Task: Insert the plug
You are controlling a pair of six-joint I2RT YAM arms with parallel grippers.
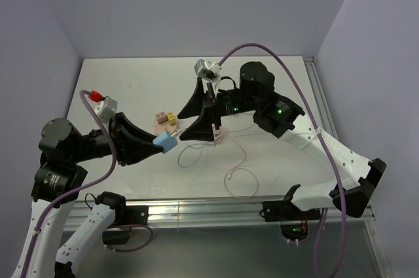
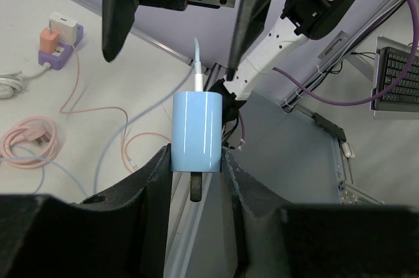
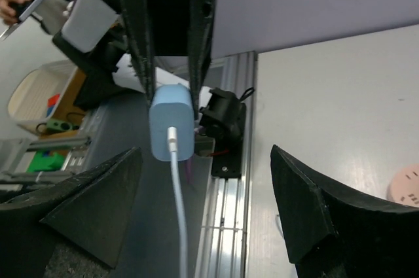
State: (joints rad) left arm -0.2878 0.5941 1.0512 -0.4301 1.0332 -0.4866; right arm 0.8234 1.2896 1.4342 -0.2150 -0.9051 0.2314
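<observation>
My left gripper (image 1: 161, 144) is shut on a light blue plug (image 1: 165, 142), held above the table. In the left wrist view the plug (image 2: 196, 131) sits upright between my fingers (image 2: 154, 180), with a white cable leaving its far end. My right gripper (image 1: 181, 127) is open just right of the plug. In the right wrist view its gripper (image 3: 203, 219) stands wide apart on both sides of the plug (image 3: 171, 131) and its cable, not touching them. A pink round socket base (image 1: 218, 136) lies mid-table, between the two grippers; its edge shows in the right wrist view (image 3: 407, 188).
A tan block and a yellow block sit on the pink base mid-table; a purple holder with white and orange plugs (image 1: 165, 119) shows in the left wrist view (image 2: 59, 39). Thin blue and pink cables (image 1: 239, 180) loop across the front of the table. A metal rail (image 1: 216, 212) runs along the near edge.
</observation>
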